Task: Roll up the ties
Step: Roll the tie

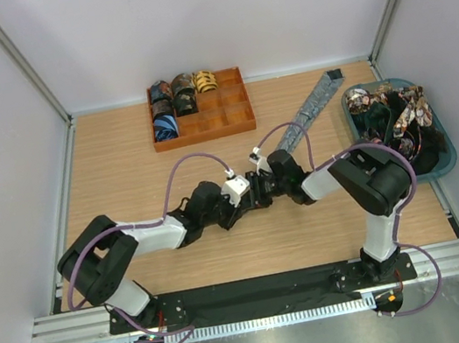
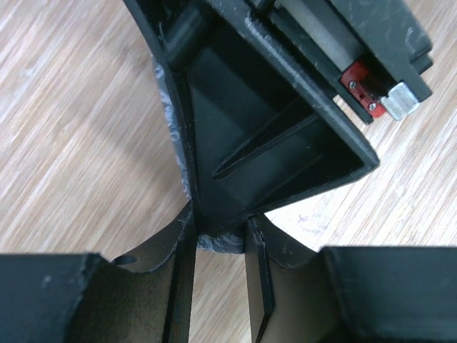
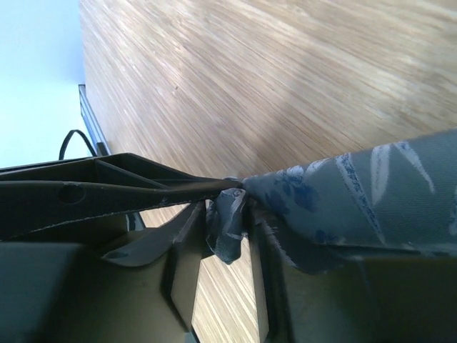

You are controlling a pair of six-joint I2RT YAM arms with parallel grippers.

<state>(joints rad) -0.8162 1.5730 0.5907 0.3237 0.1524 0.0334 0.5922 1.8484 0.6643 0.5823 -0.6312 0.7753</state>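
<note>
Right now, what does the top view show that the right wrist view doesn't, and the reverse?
Only the top view shows the tray with rolled ties, the bin of loose ties, and the full run of the tie toward the back right. Only the right wrist view shows that tie's end bunched between the right fingers, with the left fingers pinching its tip. Both show the grey-blue tie and the wood table.

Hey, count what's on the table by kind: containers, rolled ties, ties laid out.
Containers: 2, brown tray and teal bin.
Rolled ties: 6, in the tray.
Laid-out ties: 1, grey-blue tie.
Total: 9, leaving out the bin's tangled heap.
</note>
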